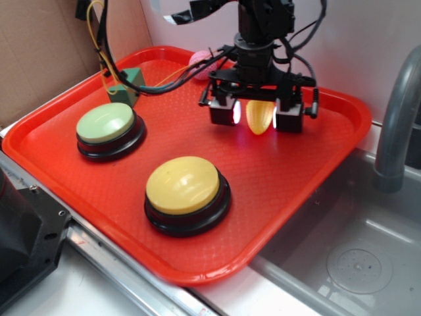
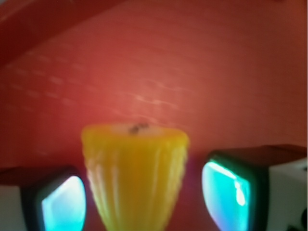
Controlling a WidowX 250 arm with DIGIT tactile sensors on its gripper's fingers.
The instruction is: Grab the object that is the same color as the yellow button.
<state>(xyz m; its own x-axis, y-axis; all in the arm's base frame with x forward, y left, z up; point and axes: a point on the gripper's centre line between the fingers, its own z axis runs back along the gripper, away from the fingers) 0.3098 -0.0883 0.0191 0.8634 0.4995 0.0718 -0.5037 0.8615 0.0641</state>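
The object, a small yellow ribbed corn-cob stub (image 1: pixel 260 117), lies on the red tray (image 1: pixel 197 273) toward its far right. My gripper (image 1: pixel 256 120) is lowered around it, open, with one finger on each side. In the wrist view the stub (image 2: pixel 134 168) fills the middle between the two glowing pads (image 2: pixel 62 207), and a narrow strip of red tray shows on each side of it. Its flat cut end points away from the camera. The yellow button (image 1: pixel 182 184), a big dome on a black base, sits at the tray's near middle.
A pale green button (image 1: pixel 105 123) stands at the tray's left, with a green block (image 1: pixel 128 82) behind it. A pink dimpled ball (image 1: pixel 200 62) rests at the far rim behind the arm. A steel sink (image 1: pixel 355 263) and grey faucet (image 1: pixel 395 131) are at the right.
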